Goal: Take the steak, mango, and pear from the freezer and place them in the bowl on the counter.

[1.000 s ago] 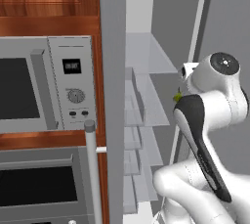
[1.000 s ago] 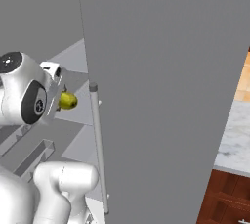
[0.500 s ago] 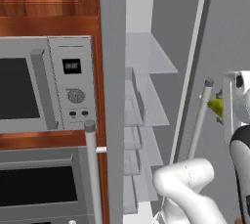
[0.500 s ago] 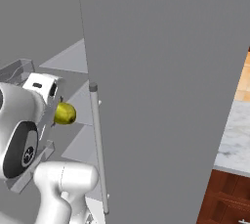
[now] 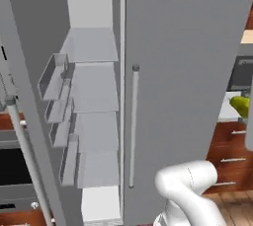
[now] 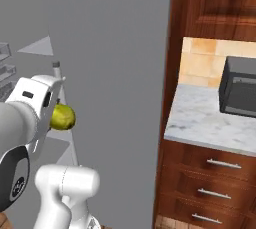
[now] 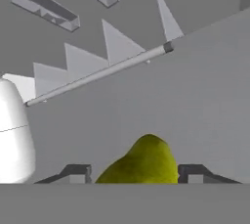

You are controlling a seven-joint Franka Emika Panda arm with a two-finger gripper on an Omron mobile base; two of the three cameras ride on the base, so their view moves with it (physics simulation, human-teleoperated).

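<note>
My gripper (image 6: 56, 118) is shut on the pear (image 6: 62, 117), a yellow-green fruit held in the air in front of the freezer's grey door (image 6: 110, 68). In the hand view the pear (image 7: 144, 163) sits between the two dark fingertips (image 7: 75, 173), with the door's long rod handle (image 7: 97, 75) beyond it. From the left base view the pear (image 5: 240, 105) shows at the right edge, and the freezer (image 5: 94, 96) stands open with bare pale shelves. The marble counter (image 6: 200, 118) lies to the right. The steak, mango and bowl are out of view.
A dark boxy appliance (image 6: 239, 93) stands on the counter against a tan tiled wall. Brown drawers (image 6: 210, 183) with metal handles lie below it. Door bins (image 5: 53, 79) hang left of the shelves, and a second rod handle (image 5: 22, 161) stands at the far left.
Both base views have swung right, so the counter has come into sight and the microwave wall is mostly gone. The pear stays in the gripper, now outside the freezer, in front of its door.
</note>
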